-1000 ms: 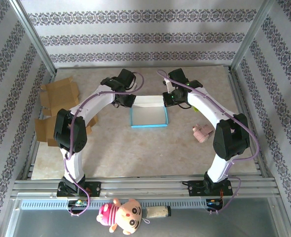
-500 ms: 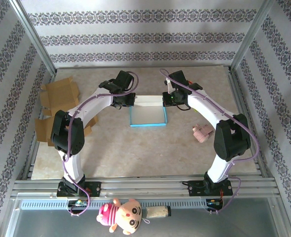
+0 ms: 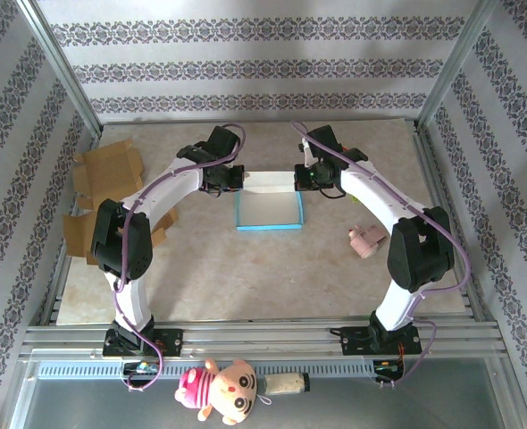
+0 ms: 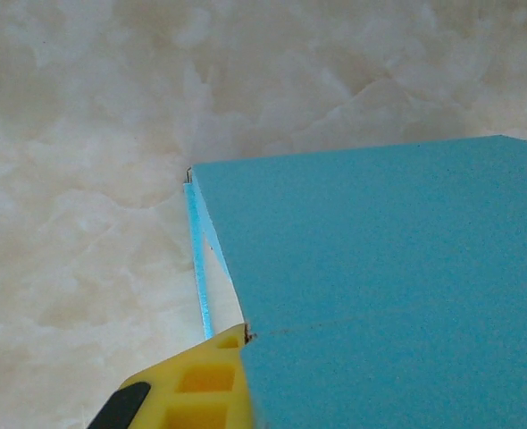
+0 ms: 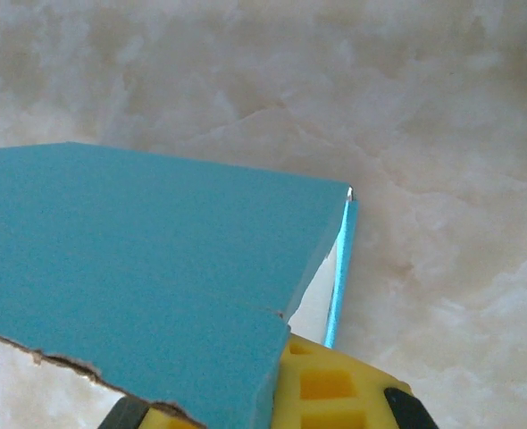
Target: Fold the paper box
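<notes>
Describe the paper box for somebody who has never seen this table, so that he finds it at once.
On the marbled table, at its far middle, the left gripper and the right gripper face each other. The paper box is the shallow open tray whose far edge lies between them. It is white inside with blue edges, unlike the brown cardboard pieces at the left.

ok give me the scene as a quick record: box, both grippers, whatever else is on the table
paper box: blue outside, white inside, open top, mid-table
far flap: white strip at the box's far edge, spanning between the grippers
left gripper: shut on the flap's left end, blue panel against its yellow pad
right gripper: shut on the flap's right end
clutter: cardboard pieces far left; pink toy right of the box
</notes>
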Robot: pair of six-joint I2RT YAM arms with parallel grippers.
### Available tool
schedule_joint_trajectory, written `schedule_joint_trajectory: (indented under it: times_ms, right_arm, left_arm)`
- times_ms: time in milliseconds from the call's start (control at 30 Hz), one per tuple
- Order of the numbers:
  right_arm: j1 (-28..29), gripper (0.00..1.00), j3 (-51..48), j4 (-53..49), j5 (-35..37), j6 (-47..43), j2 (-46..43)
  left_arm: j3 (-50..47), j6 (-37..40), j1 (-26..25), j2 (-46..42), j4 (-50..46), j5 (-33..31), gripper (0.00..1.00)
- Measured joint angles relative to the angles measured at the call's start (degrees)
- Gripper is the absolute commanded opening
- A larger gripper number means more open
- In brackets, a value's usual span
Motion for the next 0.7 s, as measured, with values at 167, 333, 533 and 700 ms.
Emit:
schedule_joint_trajectory:
  times_ms: [167,333,533,700]
  right_arm:
    - [0.0,0.00,2.8,-1.9,-0.8,0.6,0.1]
    - [0.0,0.00,3.8,-2.7,-0.9,0.8,0.8]
    - [0.0,0.00,2.9,-2.5,-0.8,0.5,0.9]
    - [0.0,0.00,-1.8,-0.5,-1.0,0.1,0.3]
  left_arm:
    - [0.0,-0.9,0.3,0.0,0.0,0.8,0.03]
    - [0.0,-1.5,0.4,0.0,0.0,0.9,0.03]
    - [-0.2,-1.9,0.4,0.0,0.1,0.9,0.03]
    - [-3.0,-1.9,0.0,-1.4,2.5,0.7,0.02]
